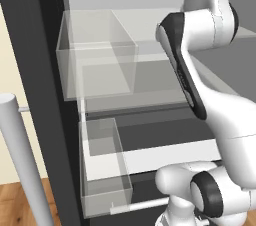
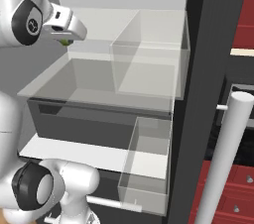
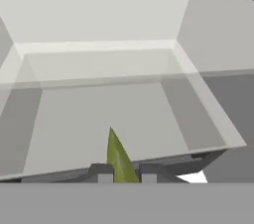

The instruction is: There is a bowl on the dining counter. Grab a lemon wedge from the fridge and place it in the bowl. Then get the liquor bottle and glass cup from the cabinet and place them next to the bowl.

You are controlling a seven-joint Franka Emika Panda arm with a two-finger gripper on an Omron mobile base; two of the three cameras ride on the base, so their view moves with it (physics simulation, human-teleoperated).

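Hand view showed the fingers (image 3: 123,172) nearly closed, pinching the lemon wedge (image 3: 119,156) between the two dark tips. The wedge was yellow-green, its long axis running up the picture away from the fingers and ending in a sharp point that leaned slightly left. Behind it lay a clear bin (image 3: 149,64) with a pale floor and see-through walls.

In the right base view the hand (image 2: 62,24) hung at the upper left, over the shelf, and only a small green bit of the wedge (image 2: 65,42) peeked out under it; the tips themselves were hidden there. In the left base view the arm (image 1: 200,70) covered the hand, so neither fingers nor wedge could be made out.

Both base views showed the inside of the fridge (image 2: 198,94): a clear upper bin (image 1: 97,57), a smaller clear bin (image 1: 102,170) lower down, grey shelves and a white ledge. A silver handle (image 2: 223,163) stood near the dark door edge. Red cabinet drawers (image 2: 240,183) showed at the right, a wooden floor (image 1: 17,202) at the left.
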